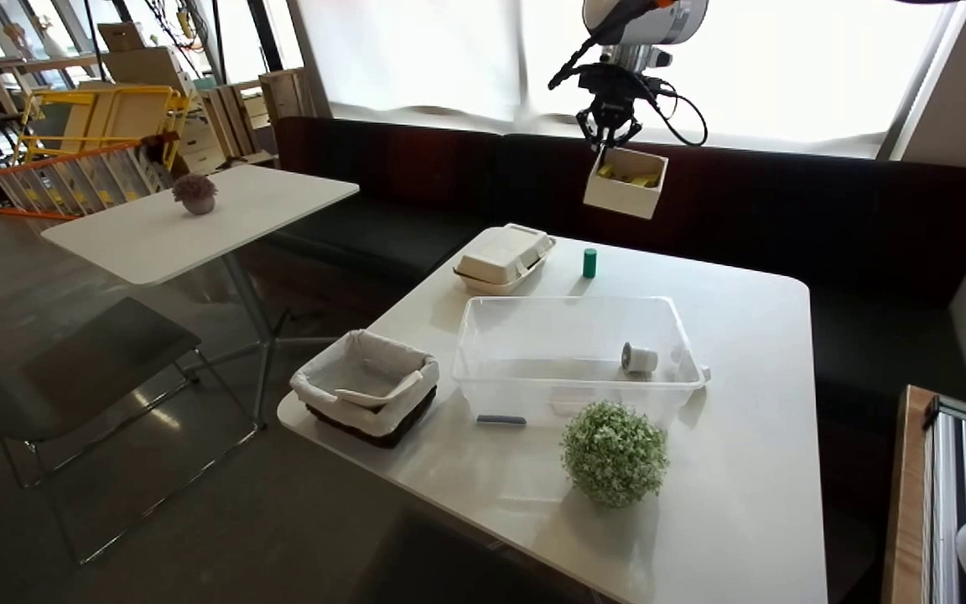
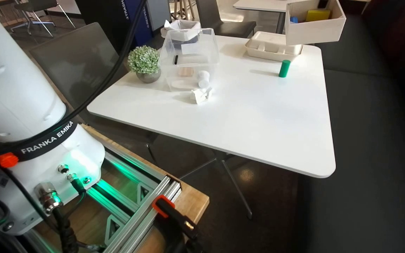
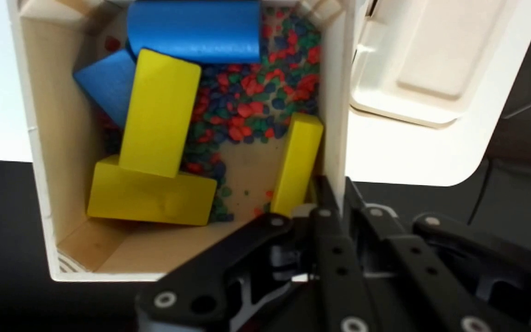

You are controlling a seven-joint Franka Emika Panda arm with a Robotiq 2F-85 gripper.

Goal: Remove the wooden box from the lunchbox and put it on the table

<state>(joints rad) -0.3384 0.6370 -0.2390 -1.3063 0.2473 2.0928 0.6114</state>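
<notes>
White table [image 1: 751, 470], dark bench [image 2: 364, 144] alongside. My gripper [image 3: 340, 184] pinches one wall of the wooden box [image 1: 620, 198], aloft near the table's edge, outside the lunchbox [image 1: 567, 327]. Caution: this off-centre grip may tip it, spilling blocks [image 3: 160, 113]; descending here could strike the edge.

- Base [image 2: 79, 151]: white, green light on it. Lower arm link [image 2: 16, 77] leans up toward top left of that exterior view.
- Wrist link [image 1: 651, 25] up high, claw [image 1: 603, 149] below it, pointing down.
- Fingers [image 3: 340, 272] close together, thin gap between tips, pinching.
- Outer knuckles [image 3: 228, 260] splayed to both sides.
</notes>
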